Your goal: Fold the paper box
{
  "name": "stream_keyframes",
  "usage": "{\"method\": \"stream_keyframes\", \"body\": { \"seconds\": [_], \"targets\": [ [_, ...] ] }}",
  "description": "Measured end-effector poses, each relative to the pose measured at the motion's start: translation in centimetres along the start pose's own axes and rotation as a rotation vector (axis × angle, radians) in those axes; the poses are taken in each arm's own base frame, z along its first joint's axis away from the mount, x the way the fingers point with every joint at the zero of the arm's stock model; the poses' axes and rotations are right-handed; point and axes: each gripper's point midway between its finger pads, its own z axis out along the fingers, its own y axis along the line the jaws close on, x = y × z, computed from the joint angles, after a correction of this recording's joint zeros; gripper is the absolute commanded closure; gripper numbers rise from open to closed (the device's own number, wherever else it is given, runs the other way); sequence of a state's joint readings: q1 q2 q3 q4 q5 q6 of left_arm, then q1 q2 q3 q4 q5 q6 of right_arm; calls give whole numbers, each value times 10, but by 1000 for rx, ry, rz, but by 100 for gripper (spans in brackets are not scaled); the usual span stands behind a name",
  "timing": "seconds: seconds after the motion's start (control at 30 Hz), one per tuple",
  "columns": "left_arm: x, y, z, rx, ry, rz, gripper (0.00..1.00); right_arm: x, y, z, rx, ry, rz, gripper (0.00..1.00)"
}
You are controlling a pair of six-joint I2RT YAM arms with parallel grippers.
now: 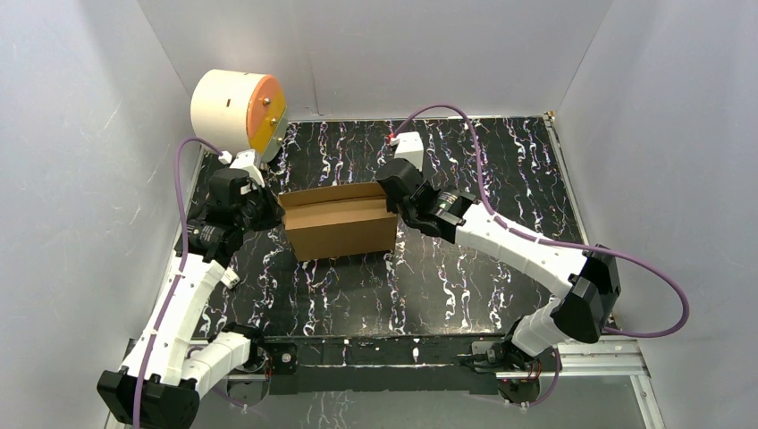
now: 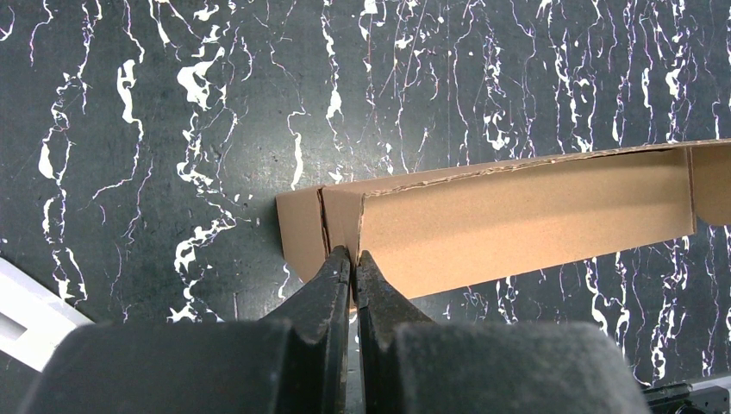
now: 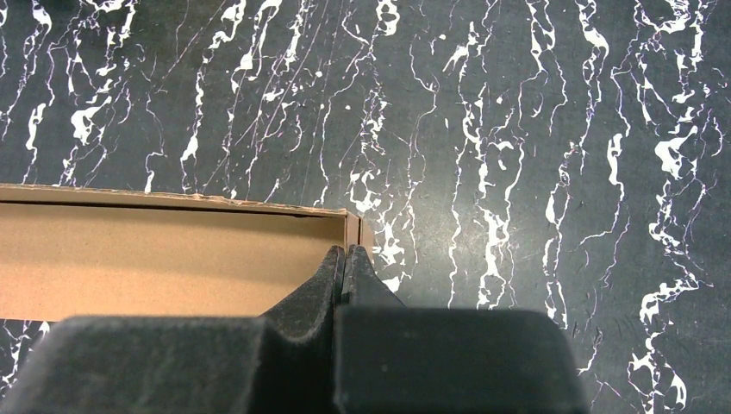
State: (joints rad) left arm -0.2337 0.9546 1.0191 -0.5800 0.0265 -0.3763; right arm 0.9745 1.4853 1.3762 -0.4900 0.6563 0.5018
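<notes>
Two ends of the paper box (image 1: 340,223) are each pinched by a gripper. The box stands as a shallow open tray of plain brown cardboard with its long walls raised. It is held above the marbled black table (image 1: 501,161), just in front of the cream cylinder (image 1: 228,107) and off to that cylinder's right.

The left gripper (image 1: 273,210) sits directly below the cylinder. In the left wrist view its fingers (image 2: 352,254) are closed down to a thin slit around the doubled end wall of the box (image 2: 517,216), right at a corner crease. The right gripper (image 1: 393,201) is well to the right of the cylinder, at the box's far end. In the right wrist view its fingers (image 3: 345,252) are pressed together on the folded end wall where it meets the long wall (image 3: 155,259).

The step in hand looks like setting the two end walls, with each arm squeezing a folded-over flap so the corner keeps its shape. Most of the forming seems done, as the sides stand and the corners look square. Whether the end flaps have locked into the base is hidden.

The next move probably calls for both grips to lower the box and loosen evenly, without dragging the light cardboard. After that comes a check that the walls stand on their own, and any flap that springs up needs pressing down again.
</notes>
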Motion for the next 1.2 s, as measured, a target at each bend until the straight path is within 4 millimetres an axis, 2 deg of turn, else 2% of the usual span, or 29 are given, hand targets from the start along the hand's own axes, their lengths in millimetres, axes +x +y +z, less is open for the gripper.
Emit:
{"method": "stream_keyframes", "body": {
  "seconds": [1.2],
  "targets": [
    [3,2,-3,1,1,25,100,4,0,-2,27,-47,-59,100]
  ]
}}
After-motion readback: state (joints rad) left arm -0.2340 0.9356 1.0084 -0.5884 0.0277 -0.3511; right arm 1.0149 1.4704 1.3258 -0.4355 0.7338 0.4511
